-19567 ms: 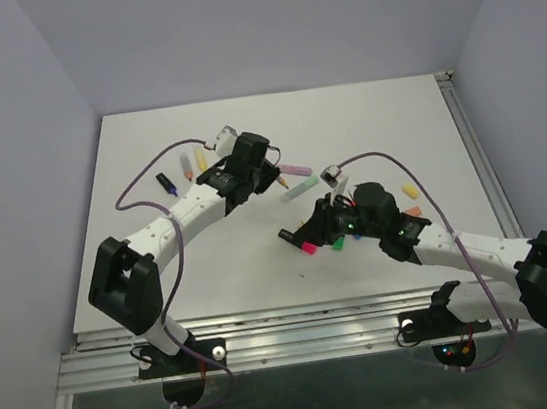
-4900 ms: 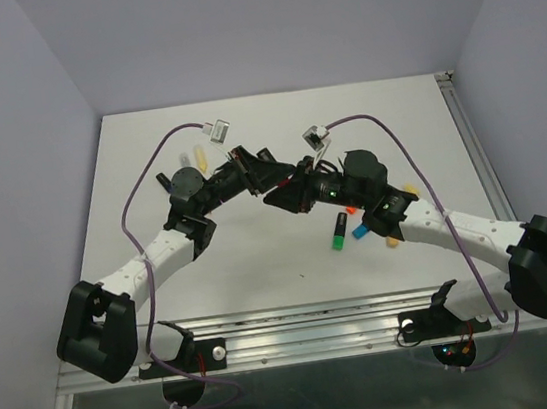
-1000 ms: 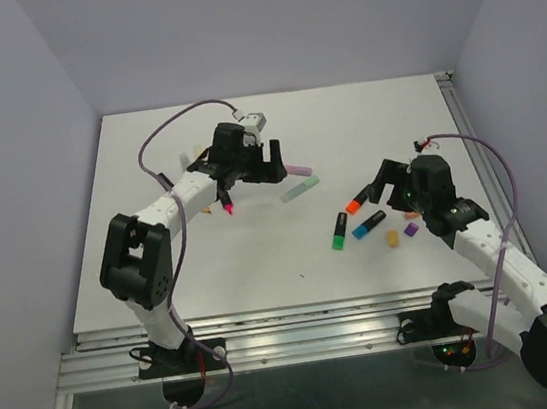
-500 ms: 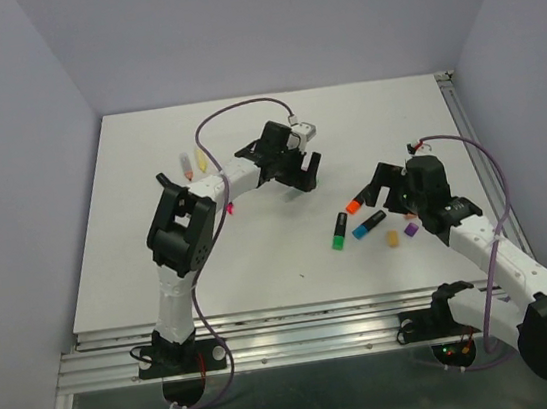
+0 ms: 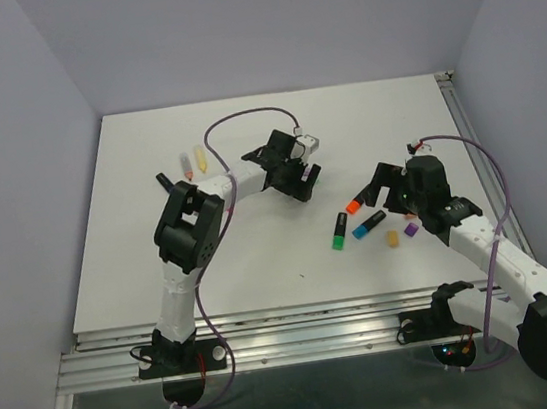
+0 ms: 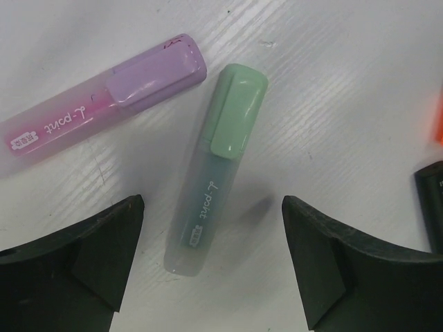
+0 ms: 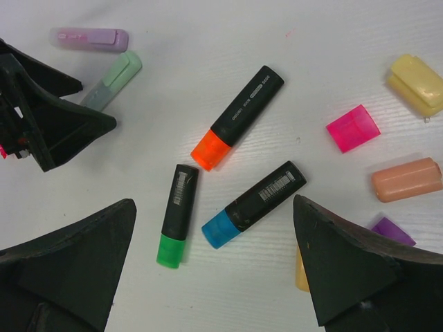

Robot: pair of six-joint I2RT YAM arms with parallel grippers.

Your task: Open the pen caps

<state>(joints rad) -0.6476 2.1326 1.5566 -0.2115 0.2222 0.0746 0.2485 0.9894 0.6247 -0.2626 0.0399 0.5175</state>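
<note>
White table [image 5: 262, 267] boxed in by pale lilac walls [image 5: 280, 22], with a metal rail [image 5: 268, 318] along the near edge. At mid-table, the left gripper [image 5: 295, 176], spread wide and holding nothing, directly above a mint pen [image 6: 204, 194] with its mint cap [image 6: 237, 111] on. Just beside that, apart from it, a pink-lilac pen [image 6: 62, 124], its lilac cap [image 6: 152, 69] also on. Further right, the right gripper [image 7: 213, 207], likewise spread wide and empty, over three black pens: an orange-ended pen [image 7: 242, 114], a blue-ended pen [image 7: 256, 204], a green-ended pen [image 7: 176, 214]. Beyond those, loose and already off: a pink cap [image 7: 353, 128], a yellow cap [image 7: 415, 83], a peach cap [image 7: 406, 178], a purple cap [image 7: 391, 232].

Probably the approach to the mint pen. To do it well:
- Turn the wrist a little to square up with the slanted barrel.
- Come down straddling the translucent barrel, never the cap.
- Close low on the barrel, leaving the whole cap free.
- Keep clear of the lilac-capped neighbour.
- Lift, bring the right gripper across, pinch the cap alone and pull straight along the pen's axis.

Hard to read:
- From above, both pastel pens mostly hidden under the left gripper.
- A yellowish piece [image 7: 301, 273] half behind the right finger.
- A black-and-orange sliver [image 6: 432, 194] cut off at the left wrist view's edge.
- The small pens far left [image 5: 187, 163], too tiny to tell whether capped or not.
</note>
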